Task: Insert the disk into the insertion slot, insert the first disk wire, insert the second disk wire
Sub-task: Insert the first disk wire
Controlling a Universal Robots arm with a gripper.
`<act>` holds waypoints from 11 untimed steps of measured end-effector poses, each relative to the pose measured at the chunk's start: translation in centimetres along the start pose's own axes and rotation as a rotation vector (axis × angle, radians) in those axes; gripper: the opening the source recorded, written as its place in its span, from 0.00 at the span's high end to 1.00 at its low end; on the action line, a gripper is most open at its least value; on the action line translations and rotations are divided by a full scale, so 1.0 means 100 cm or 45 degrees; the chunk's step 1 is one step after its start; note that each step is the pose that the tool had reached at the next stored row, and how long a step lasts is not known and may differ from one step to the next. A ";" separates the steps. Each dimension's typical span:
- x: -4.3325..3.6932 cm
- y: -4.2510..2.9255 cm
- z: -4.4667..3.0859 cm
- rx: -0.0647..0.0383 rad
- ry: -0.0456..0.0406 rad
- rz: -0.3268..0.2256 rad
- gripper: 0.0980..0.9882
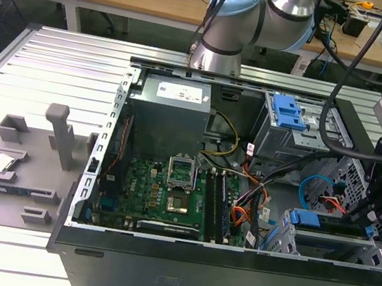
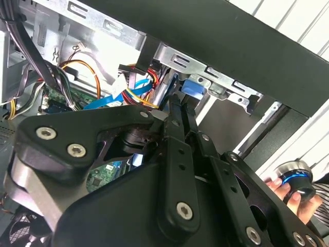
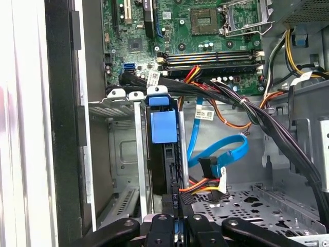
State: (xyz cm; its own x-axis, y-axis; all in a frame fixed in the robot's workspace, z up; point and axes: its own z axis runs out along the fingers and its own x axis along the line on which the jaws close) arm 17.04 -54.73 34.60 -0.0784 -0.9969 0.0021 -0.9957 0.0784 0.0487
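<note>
Your disk sits down in the slot of the metal cage, its blue frame showing at the end, so that step looks done. The claw is pinched narrow on the black plug of the orange-and-red wires, right at the disk's near edge. Line the plug square with the socket, push straight along the disk, and mind the blue cable just beside it.

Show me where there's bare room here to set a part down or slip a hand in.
Bare: the ribbed table beyond the grey fixture, at the exterior view's left; and the perforated panel between the disk and the black wire bundle. Crowded: cables beside the motherboard.
</note>
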 end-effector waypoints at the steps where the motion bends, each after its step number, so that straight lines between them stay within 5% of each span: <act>1: 0.0000 0.0000 0.0002 0.000 0.000 0.000 0.93; 11: 0.0004 -0.0004 0.0080 0.000 0.000 0.000 0.93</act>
State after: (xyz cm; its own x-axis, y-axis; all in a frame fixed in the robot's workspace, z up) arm 17.03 -54.77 33.80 -0.0784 -0.9969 0.0020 -0.9957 0.0784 0.0485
